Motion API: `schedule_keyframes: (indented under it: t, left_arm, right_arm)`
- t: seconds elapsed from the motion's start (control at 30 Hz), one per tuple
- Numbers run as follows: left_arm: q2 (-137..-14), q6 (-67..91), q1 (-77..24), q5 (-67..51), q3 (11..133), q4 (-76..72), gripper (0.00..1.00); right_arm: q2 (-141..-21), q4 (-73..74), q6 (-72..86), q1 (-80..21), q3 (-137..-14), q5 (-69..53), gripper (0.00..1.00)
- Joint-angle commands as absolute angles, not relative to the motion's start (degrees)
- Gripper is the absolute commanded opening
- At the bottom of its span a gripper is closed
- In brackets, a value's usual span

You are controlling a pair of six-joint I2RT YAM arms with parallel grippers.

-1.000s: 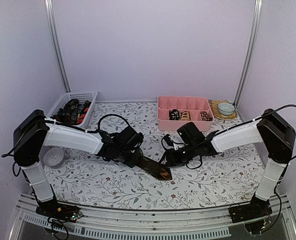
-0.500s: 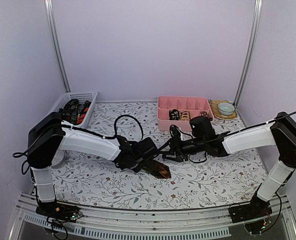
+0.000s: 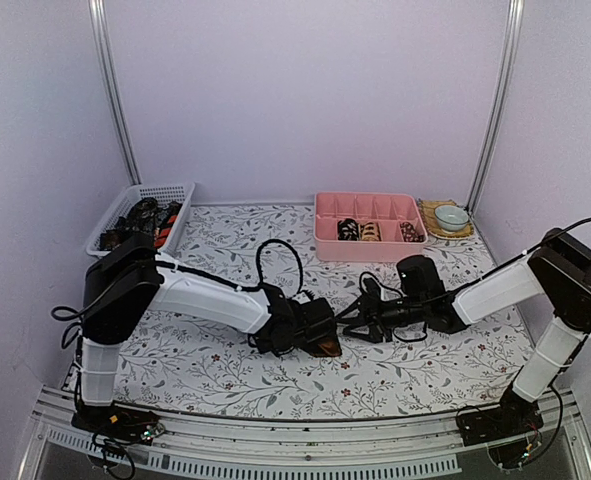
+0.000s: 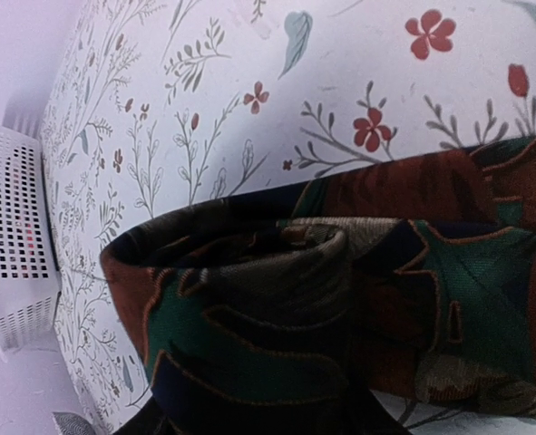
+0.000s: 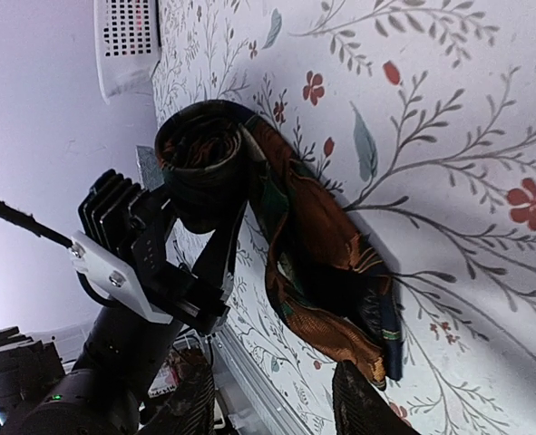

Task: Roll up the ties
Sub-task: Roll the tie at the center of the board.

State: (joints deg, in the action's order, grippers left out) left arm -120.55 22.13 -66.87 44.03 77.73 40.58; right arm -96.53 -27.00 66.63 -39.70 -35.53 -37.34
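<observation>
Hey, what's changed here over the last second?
The left pincer swept right along the tie, coiling it until only the tip lies flat. The right pincer drew back to the right, open. Tray and basket stayed put.

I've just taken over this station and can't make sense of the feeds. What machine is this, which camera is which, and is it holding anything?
These are two robot arms bolted at the table's near edge, each ending in a two-finger gripper. The wide picture comes from a camera above and behind them. The other two come from cameras on the wrists. On the flowered table lies a brown patterned tie, partly rolled into a coil. The left gripper is at the coil, but I cannot tell whether it clamps it. The right gripper is open and empty near the tie's loose end. Behind are a pink tray with rolled ties and a white basket.
</observation>
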Motion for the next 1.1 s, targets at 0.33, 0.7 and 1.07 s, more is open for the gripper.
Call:
schedule_keyframes:
  t: [0.33,0.7,1.07]
  left_arm:
    - [-128.4,22.9,-71.4,42.5,85.4,50.5,0.49]
    - [-127.1,23.6,-71.4,45.8,86.7,53.0,0.66]
    - [-124.1,22.8,-70.1,46.0,86.1,50.7,0.70]
  right_arm:
    - [-83.8,-24.1,64.4,-33.9,-31.9,-36.3,0.44]
    - [-85.9,-26.2,64.7,-33.8,-31.5,-36.8,0.43]
    - [-86.8,-25.8,64.0,-33.8,-32.1,-36.6,0.43]
